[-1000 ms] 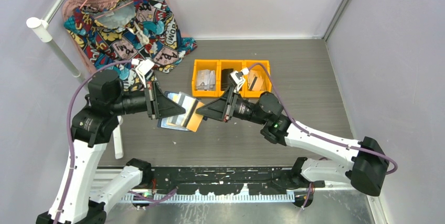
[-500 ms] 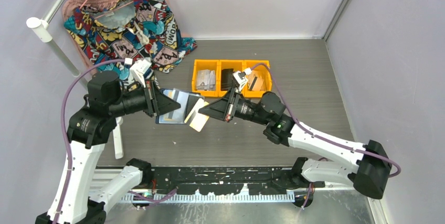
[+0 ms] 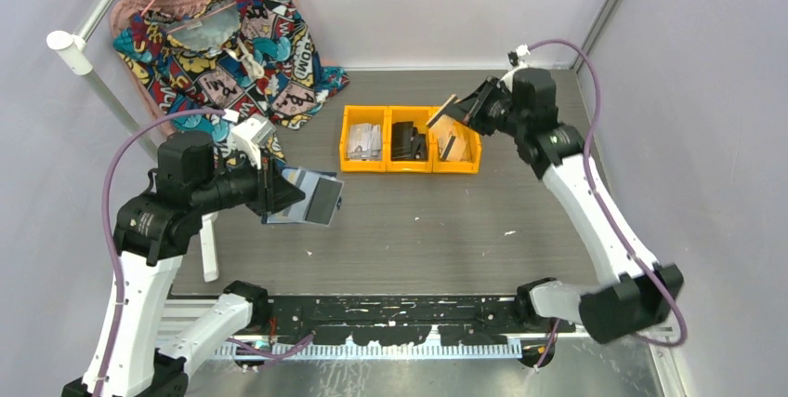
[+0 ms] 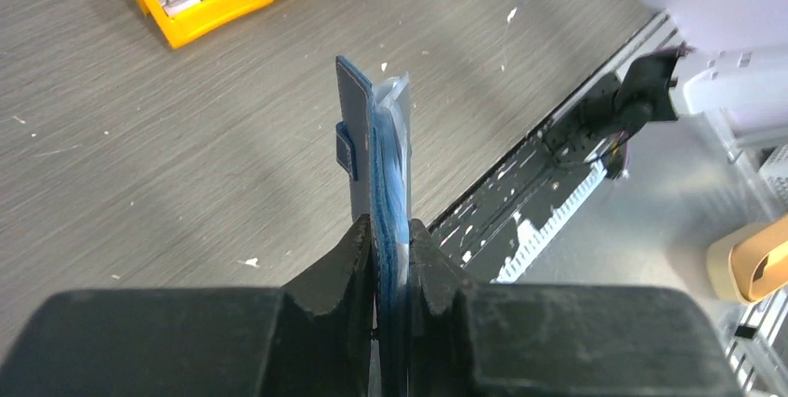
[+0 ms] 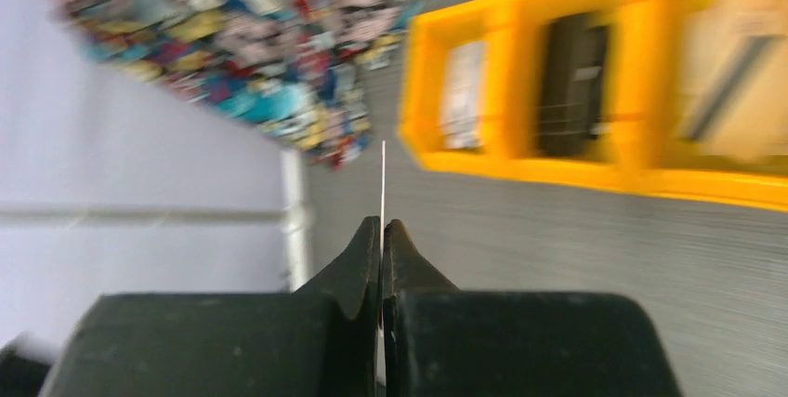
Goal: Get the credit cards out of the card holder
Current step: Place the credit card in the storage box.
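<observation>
The navy-blue card holder (image 3: 307,198) hangs open above the table at the left, with my left gripper (image 3: 282,194) shut on its edge. In the left wrist view the card holder (image 4: 376,141) stands edge-on, its blue layers pinched between the fingers of that gripper (image 4: 390,237). A thin tan credit card (image 3: 442,111) is tilted over the rightmost yellow bin, and my right gripper (image 3: 462,112) is shut on it. In the blurred right wrist view this credit card (image 5: 383,178) shows only as a thin pale line rising from the closed right gripper (image 5: 382,227).
Three joined yellow bins (image 3: 410,167) stand at mid-table: grey papers in the left one, black items in the middle, tan cards in the right. A colourful garment (image 3: 232,39) lies at the back left beside a white pole (image 3: 93,81). Grey walls close off the back and right.
The right gripper closed on a card at the card holder, pulled it out and swung far back-right over the yellow bins. The left gripper kept its hold on the card holder, shifting slightly.
</observation>
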